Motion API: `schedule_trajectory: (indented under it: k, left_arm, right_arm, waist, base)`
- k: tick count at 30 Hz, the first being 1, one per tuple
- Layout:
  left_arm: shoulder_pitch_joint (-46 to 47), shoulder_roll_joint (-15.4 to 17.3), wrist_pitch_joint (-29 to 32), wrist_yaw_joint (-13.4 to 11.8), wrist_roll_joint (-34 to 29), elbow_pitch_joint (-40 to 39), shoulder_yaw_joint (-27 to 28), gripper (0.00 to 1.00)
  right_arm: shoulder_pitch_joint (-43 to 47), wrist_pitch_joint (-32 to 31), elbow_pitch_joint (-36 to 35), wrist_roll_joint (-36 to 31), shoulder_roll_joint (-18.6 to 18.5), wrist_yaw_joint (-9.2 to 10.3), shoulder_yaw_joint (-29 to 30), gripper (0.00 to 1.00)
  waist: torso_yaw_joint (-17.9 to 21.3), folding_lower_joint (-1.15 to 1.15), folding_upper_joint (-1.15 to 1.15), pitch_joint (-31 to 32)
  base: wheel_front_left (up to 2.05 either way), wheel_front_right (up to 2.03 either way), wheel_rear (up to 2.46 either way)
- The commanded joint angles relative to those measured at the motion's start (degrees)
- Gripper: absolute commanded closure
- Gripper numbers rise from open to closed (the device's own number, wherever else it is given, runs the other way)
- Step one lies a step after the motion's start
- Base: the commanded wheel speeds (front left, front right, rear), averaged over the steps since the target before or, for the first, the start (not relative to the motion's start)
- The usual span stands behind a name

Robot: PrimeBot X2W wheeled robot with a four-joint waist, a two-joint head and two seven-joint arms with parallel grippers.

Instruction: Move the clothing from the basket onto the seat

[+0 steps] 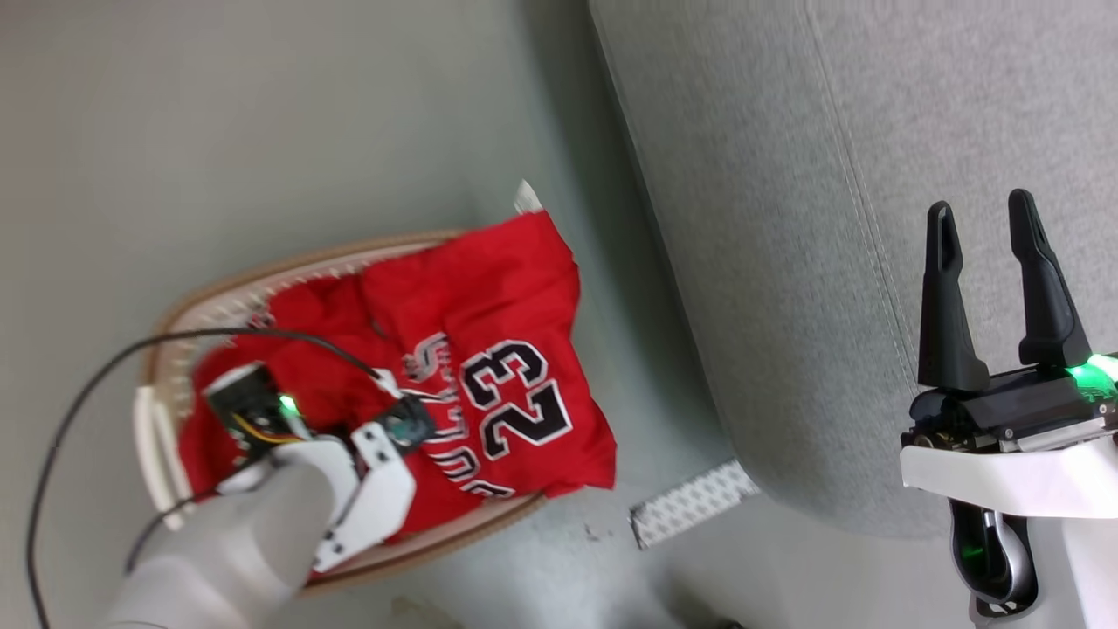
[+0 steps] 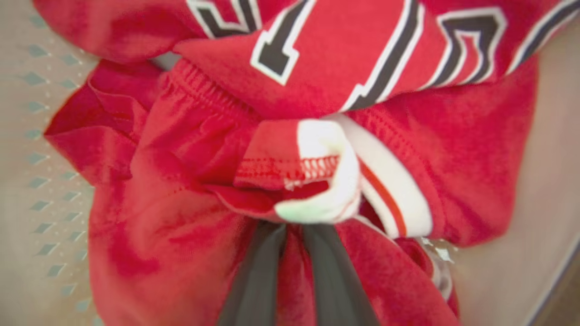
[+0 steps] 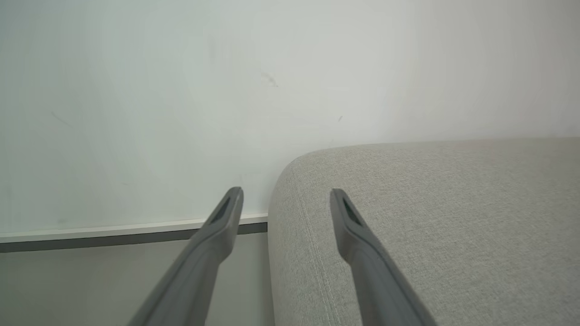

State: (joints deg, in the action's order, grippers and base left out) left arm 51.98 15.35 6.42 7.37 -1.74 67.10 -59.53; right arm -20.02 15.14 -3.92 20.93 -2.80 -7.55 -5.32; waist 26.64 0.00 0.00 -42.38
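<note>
Reaching into the basket (image 1: 288, 266), the left gripper (image 2: 294, 226) pinches a white-trimmed fold of the clothing (image 1: 489, 297), which lies heaped inside the basket with one corner over its rim. Right of the basket, the seat (image 1: 786, 262) bears no garment, so the whole transfer looks undone. Further right, the right gripper (image 1: 980, 205) hangs spread and empty. One basket, one seat, seemingly two red garments.

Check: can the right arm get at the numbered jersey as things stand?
Probably yes: the right gripper is open and empty above the seat, and the numbered jersey overhangs the basket on that side, uncovered.
</note>
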Motion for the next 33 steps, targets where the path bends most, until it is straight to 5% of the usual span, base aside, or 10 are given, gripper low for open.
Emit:
schedule_trajectory:
  k: [1,14,33]
  left_arm:
    - [-0.89,-0.83,-0.56,0.04,1.19,0.30,-0.13,1.00]
    - [-4.88,-9.18,-9.32,0.06,11.45,-0.45,0.07,1.00]
    - [-9.27,-12.15,-16.72,0.07,28.58,-10.73,1.29,1.00]
  right_arm:
    - [-0.30,0.01,0.40,-0.84,-0.17,0.12,0.42,0.00]
    - [2.74,0.02,5.09,-9.04,-0.20,0.12,4.28,0.00]
    - [9.15,0.01,10.16,-12.42,-0.19,0.12,6.85,0.00]
  waist:
    - [-2.21,0.00,0.00,3.15]
    - [-11.38,0.00,0.00,19.86]
    - [-19.59,0.00,0.00,35.33]
  base:
    - [0.00,0.00,0.00]
    - [0.00,0.00,0.00]
    - [0.00,0.00,0.00]
